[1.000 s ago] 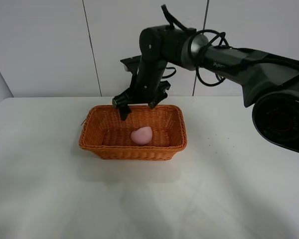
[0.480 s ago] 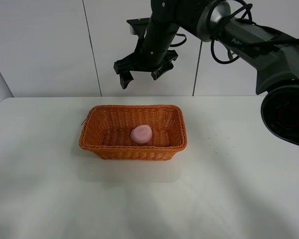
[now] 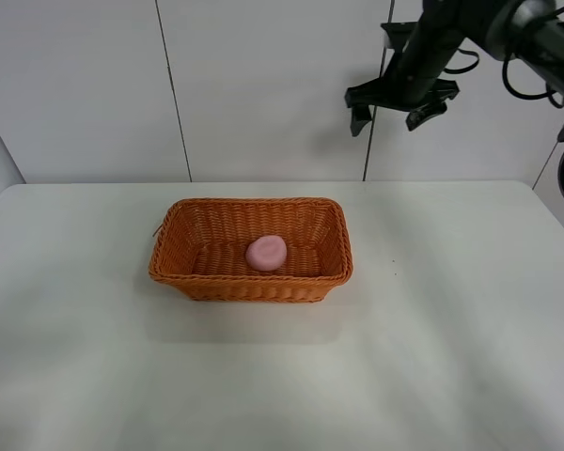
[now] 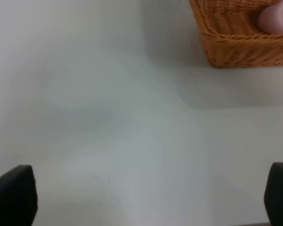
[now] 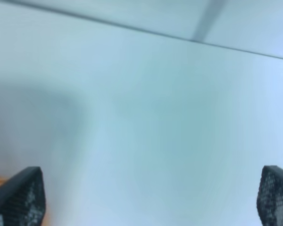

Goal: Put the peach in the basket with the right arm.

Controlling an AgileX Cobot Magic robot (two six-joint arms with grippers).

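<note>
while peach [image 3: 266, 253] sits in basket [image 3: 254, 286], skin smooth pale pink.

exterior: high, frontal, whole table [image 3: 75, 376] | left wrist: low, shares basket [image 4: 236, 47] | right wrist: high, table edge

The right arm [image 3: 430, 52] stretches in high from the far right, its right gripper [image 3: 386, 116] empty, fingers spread wide. The left gripper [image 4: 146, 195] is also spread wide.

Peach [image 3: 266, 252] inside basket [image 3: 251, 287], right claw [image 3: 386, 119] spread empty, high above table [image 3: 451, 357]
</note>
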